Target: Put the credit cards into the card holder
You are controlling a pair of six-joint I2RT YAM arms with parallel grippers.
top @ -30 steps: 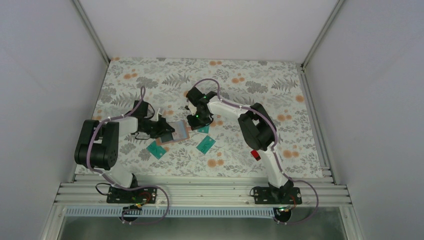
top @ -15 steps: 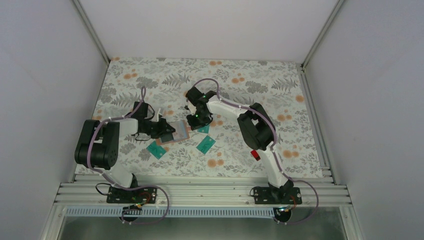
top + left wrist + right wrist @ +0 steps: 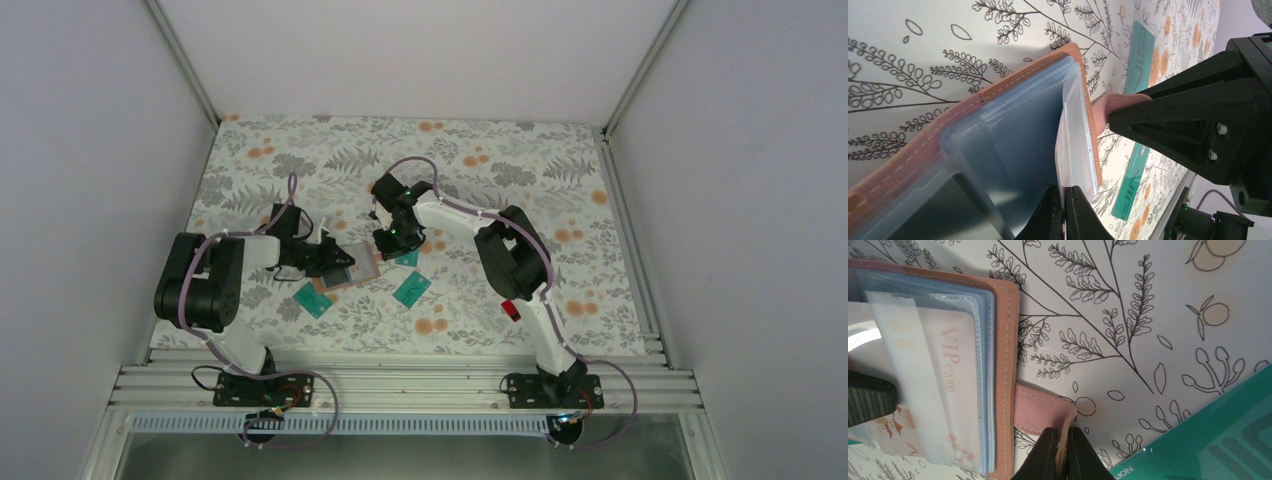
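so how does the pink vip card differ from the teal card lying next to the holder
Colour: the VIP card is pale pink with reddish lettering; the teal card is green with lighter line markings. Place: the VIP card sits under the clear sleeves of the card holder, while the teal card lies loose on the floral table. Both are thin, flat cards.

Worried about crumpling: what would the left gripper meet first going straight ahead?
The card holder: the left gripper, shut on its clear sleeve, points into its pockets. Depth beyond unclear.
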